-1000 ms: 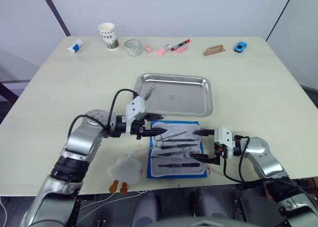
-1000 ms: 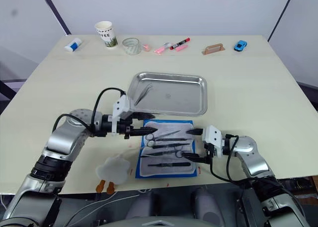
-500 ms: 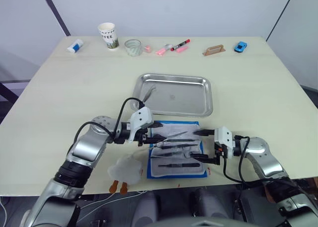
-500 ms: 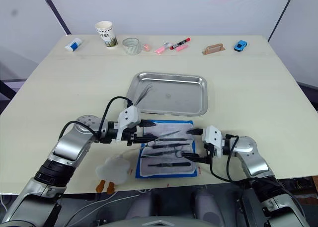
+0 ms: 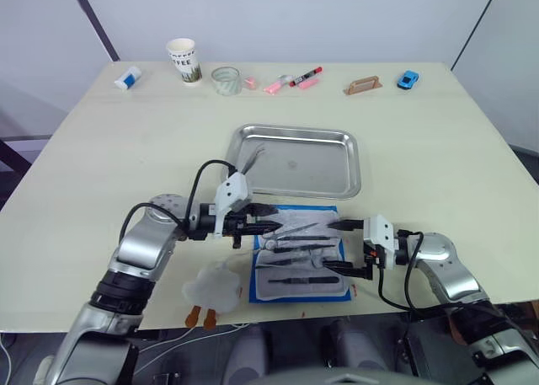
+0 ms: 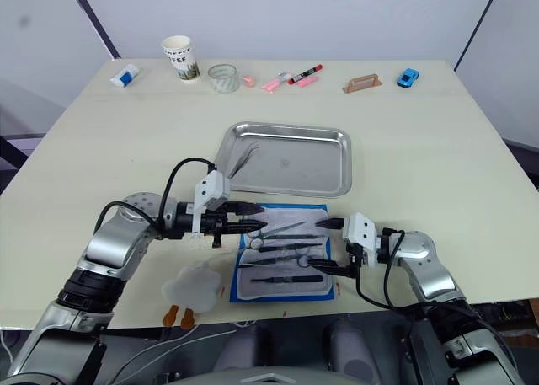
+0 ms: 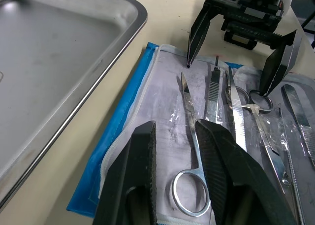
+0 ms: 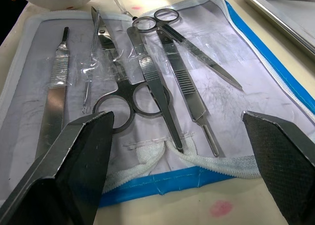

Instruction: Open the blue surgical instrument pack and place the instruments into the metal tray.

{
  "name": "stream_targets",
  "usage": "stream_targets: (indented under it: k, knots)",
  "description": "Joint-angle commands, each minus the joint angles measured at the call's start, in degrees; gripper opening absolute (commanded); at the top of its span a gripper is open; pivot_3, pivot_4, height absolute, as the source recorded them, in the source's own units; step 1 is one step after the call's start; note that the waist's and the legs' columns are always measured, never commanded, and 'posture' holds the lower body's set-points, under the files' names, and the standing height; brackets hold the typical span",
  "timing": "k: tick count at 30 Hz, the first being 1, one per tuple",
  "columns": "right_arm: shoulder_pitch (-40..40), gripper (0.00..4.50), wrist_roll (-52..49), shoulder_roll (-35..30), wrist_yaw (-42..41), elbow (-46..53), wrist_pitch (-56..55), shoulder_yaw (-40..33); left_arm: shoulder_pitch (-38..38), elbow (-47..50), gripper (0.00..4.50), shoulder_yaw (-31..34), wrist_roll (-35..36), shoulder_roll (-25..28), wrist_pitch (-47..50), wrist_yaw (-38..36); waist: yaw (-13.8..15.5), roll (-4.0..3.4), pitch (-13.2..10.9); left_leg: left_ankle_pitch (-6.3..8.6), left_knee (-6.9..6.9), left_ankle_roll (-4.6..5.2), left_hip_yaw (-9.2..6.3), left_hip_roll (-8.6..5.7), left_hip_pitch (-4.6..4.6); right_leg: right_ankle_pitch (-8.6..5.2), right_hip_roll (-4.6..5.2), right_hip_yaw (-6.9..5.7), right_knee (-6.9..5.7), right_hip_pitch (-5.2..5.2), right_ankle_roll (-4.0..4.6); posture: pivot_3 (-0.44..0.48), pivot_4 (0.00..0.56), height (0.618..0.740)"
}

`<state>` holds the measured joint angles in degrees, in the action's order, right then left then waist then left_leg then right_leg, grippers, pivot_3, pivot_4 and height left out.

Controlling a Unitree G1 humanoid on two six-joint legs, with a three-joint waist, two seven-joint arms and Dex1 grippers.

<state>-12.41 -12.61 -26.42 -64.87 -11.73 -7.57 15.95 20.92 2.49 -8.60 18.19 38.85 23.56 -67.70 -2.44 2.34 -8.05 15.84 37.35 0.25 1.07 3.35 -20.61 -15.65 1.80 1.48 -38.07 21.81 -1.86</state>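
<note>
Left gripper (image 5: 266,225): fingers nearly together with a narrow gap, holding nothing; the tips hover over the left end of the opened pack, right above the ring handles of a pair of scissors (image 7: 189,176).
Right gripper (image 5: 344,247): spread wide, empty; it sits at the pack's right edge, one finger near the far right corner, the other near the near right corner, both pointing in over the lining.
Blue surgical instrument pack (image 5: 301,254): unfolded flat on the table near the front edge, pale lining up, blue border showing all round; it lies just in front of the tray's near rim, between the two grippers.
Instruments (image 8: 147,82): still lying on the lining, side by side, some under clear plastic film; the right wrist view shows two pairs of ring-handled scissors, tweezers, a flat scalpel-type handle and a thin probe.
Metal tray (image 5: 337,187): beyond the pack, toward the table's middle; one slim silver tool (image 5: 250,159) lies at its left end, the rest of the floor bare.
White plush toy (image 5: 215,284): on the table left of the pack, near the front edge, with its two small orange feet toward that edge.
Far edge of table: paper cup (image 5: 183,61), clear tape roll (image 5: 226,80), pink and red markers (image 5: 290,81), small blue toy car (image 5: 408,79), a tan block (image 5: 363,85), and a small white tube (image 5: 127,77) at the far left.
</note>
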Motion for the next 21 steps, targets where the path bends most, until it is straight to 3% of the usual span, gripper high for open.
stream_targets:
  k: [1,21]
  knots:
    - [2.5,4.5,6.7,0.0,3.2,-5.8,2.6,3.5,0.1,0.9,1.64,0.5,-0.2,0.3,-1.1,0.2,0.0,0.0,0.0,0.0,0.0,0.0,0.0,0.0,0.0,0.0,0.0,0.0,0.0,0.0,0.0,0.0,0.15,0.737]
    - [2.3,4.5,6.7,0.2,3.6,-5.9,2.6,3.5,-1.1,-0.6,1.64,-5.5,-7.7,-0.6,-5.5,2.1,0.0,0.0,0.0,0.0,-0.04,0.0,-0.02,0.02,0.02,0.0,0.01,-0.02,0.08,-0.06,0.04,0.0,0.15,0.737]
